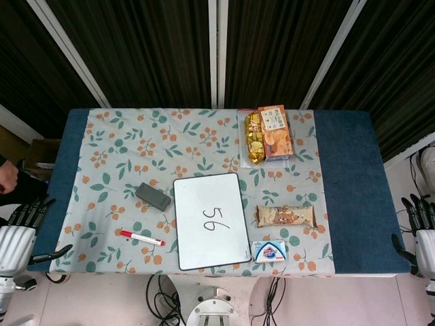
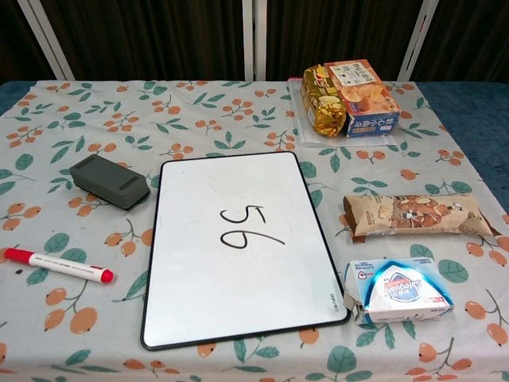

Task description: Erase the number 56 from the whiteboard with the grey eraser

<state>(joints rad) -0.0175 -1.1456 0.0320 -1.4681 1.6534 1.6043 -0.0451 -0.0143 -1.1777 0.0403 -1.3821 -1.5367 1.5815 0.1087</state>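
Open cloth around grey eraser (image 2: 110,181), whiteboard (image 2: 238,247) just beside, marker (image 2: 58,266) near.

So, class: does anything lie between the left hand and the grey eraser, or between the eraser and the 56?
Nothing visible does. The left hand is off the table's left edge; the eraser lies on bare cloth beside the whiteboard. The marker lies nearer, off that line. The board around the 56 is clear.

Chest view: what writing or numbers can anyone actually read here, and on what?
"56": handwritten on the whiteboard.
Blue-and-white packet: brand lettering, too blurred to read.
Brown snack bar: print too small to read.
Blue-and-orange box and gold packet: print unreadable.
Whiteboard's corner mark: too small.
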